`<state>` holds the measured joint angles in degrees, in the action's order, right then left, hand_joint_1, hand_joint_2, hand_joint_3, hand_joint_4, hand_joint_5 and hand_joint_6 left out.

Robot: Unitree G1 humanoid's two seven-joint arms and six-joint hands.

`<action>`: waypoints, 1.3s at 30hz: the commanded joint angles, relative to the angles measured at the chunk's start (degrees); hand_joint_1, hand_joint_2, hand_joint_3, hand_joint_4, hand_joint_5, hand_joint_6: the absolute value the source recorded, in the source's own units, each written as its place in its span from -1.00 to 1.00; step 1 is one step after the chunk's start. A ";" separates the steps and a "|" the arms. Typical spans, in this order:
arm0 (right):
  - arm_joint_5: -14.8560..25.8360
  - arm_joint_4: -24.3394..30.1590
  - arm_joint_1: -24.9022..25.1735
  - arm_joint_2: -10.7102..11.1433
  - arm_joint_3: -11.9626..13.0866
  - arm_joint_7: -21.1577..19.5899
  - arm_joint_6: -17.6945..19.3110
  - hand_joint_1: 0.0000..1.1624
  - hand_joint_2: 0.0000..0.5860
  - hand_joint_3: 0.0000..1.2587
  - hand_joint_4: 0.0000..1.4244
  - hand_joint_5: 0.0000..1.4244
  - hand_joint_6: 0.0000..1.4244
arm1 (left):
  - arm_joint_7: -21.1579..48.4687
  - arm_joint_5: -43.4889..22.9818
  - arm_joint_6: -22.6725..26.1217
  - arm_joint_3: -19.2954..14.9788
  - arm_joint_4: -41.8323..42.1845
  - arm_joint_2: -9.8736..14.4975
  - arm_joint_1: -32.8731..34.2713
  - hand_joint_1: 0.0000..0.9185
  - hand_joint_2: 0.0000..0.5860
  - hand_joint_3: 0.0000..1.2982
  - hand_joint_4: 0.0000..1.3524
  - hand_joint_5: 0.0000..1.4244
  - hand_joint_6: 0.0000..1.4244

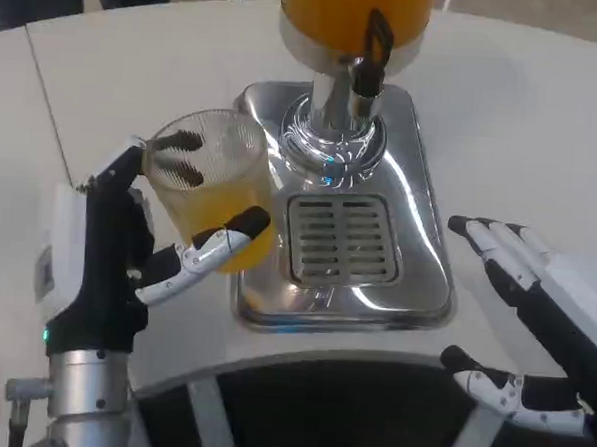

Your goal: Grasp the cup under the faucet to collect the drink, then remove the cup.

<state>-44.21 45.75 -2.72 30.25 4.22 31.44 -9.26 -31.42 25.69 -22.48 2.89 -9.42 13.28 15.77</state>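
Note:
A clear ribbed plastic cup (208, 184) part filled with orange drink is held by my left hand (127, 245), with fingers behind it and the thumb across its front. The cup is to the left of the dispenser's silver base (401, 169), off the slotted drip grate (340, 238). The faucet with its black lever (370, 57) hangs under the orange juice tank (355, 11). My right hand (534, 316) is to the right of the base, fingers spread, holding nothing.
The white table (524, 125) extends to the right and behind the dispenser. Its front edge curves just below the base. A seam runs along the table at the far left (45, 100).

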 commanded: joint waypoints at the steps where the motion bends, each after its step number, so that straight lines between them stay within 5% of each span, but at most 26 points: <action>1: -1.81 0.33 -0.67 0.08 0.85 -1.79 1.14 -0.12 0.50 -1.00 -1.00 -1.00 -0.87 | 1.56 1.01 -3.00 0.09 5.23 0.08 -2.69 0.44 -0.83 0.81 0.68 1.00 1.00; 14: -6.36 3.80 -3.95 -2.55 0.32 -4.52 3.47 -0.23 0.58 -1.00 -1.00 -1.00 -0.89 | 7.21 1.99 -5.77 2.45 16.89 -1.84 -11.01 0.44 -0.83 0.81 0.68 1.00 1.00; 25: -9.30 5.63 -8.40 -5.70 -0.58 -7.98 9.44 -0.26 0.57 -1.00 -1.00 -1.00 -0.93 | 12.34 0.94 -6.75 3.90 23.48 -3.81 -17.94 0.44 -0.83 0.81 0.68 1.00 1.00; 39: -6.71 5.89 -9.44 -6.26 2.19 -7.82 11.73 -0.29 0.60 -1.00 -1.00 -1.00 -0.95 | 14.52 1.34 -6.93 4.52 25.51 -5.38 -19.98 0.44 -0.83 0.81 0.68 1.00 1.00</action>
<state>-51.63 50.70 -11.42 24.18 5.56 23.97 1.94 -17.10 27.46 -27.39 7.45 14.17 8.54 -4.05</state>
